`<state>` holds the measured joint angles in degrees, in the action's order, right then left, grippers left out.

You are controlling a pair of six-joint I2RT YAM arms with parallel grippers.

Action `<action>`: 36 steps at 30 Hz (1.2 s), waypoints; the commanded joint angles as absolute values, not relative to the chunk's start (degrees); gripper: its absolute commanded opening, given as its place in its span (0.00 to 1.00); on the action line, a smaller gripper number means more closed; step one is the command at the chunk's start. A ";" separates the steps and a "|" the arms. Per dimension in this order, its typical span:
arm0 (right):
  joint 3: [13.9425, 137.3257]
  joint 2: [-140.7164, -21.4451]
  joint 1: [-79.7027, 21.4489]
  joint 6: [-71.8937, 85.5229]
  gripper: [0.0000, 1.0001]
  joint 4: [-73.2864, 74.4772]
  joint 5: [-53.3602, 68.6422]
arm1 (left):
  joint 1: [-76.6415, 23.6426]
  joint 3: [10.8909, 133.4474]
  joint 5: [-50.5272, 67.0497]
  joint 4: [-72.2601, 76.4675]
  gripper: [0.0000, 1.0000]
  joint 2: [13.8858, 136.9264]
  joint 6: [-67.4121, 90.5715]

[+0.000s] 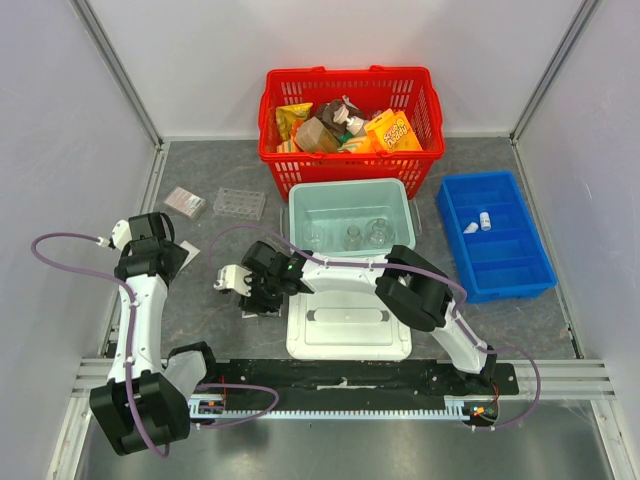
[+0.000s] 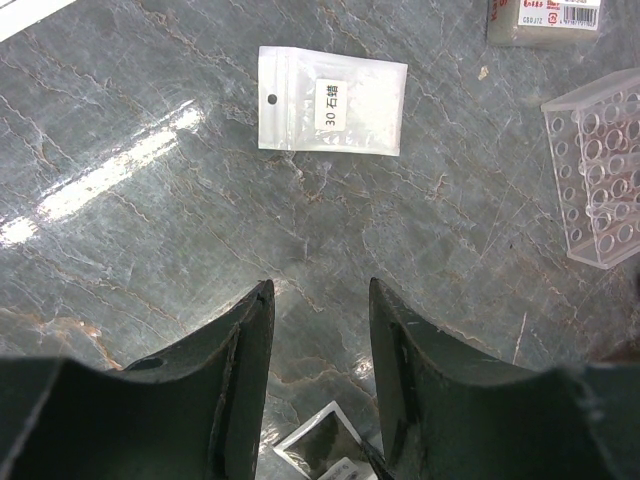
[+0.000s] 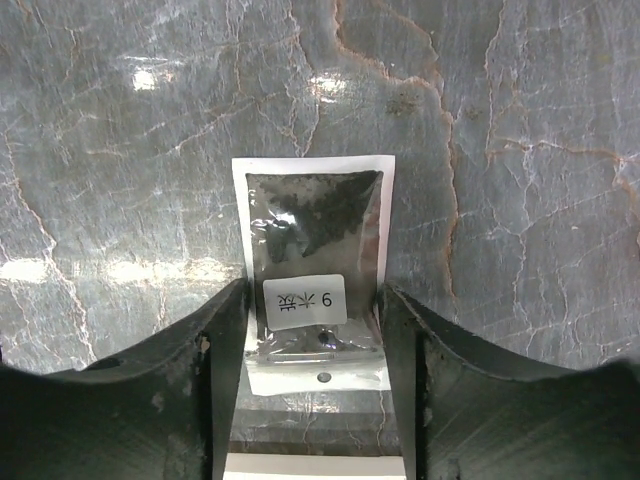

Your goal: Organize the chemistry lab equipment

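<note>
A flat clear packet with a dark insert (image 3: 313, 250) and a white label lies on the grey table. My right gripper (image 3: 315, 288) has its fingers pressed against the packet's two long edges, and the film buckles slightly between them. My left gripper (image 2: 320, 284) hangs open over bare table, with the same dark packet (image 2: 325, 450) showing below its fingers. Ahead of it lie a white packet (image 2: 332, 100) and the clear multi-well plate (image 2: 600, 180). Two glass flasks (image 1: 353, 237) stand in the pale green tub (image 1: 300, 200). Tiny white vials (image 1: 485, 220) lie in the blue bin (image 1: 495, 270).
A red basket (image 1: 350, 150) of snack packs stands at the back centre. The tub's white lid (image 1: 350, 335) lies in front of the tub. A small labelled box (image 1: 185, 202) sits left of the well plate (image 1: 239, 204). White walls enclose the table.
</note>
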<state>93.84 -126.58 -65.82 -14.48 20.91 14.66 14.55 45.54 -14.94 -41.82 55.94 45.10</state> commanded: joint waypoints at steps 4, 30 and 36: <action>94.40 -127.97 -65.74 -13.89 0.51 22.07 12.48 | 14.85 45.97 -15.91 -40.87 0.49 54.67 45.18; 89.74 -111.02 -65.22 -4.40 0.39 13.80 6.95 | 14.85 45.26 -13.45 -40.17 0.49 53.18 44.38; 89.56 -102.14 -63.46 -0.10 0.39 16.69 1.33 | 14.85 44.91 -13.54 -40.08 0.49 52.21 43.95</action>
<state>89.43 -109.49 -65.12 -4.27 16.36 6.81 14.55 45.54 -13.43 -41.78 53.49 45.08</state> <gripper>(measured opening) 0.392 0.487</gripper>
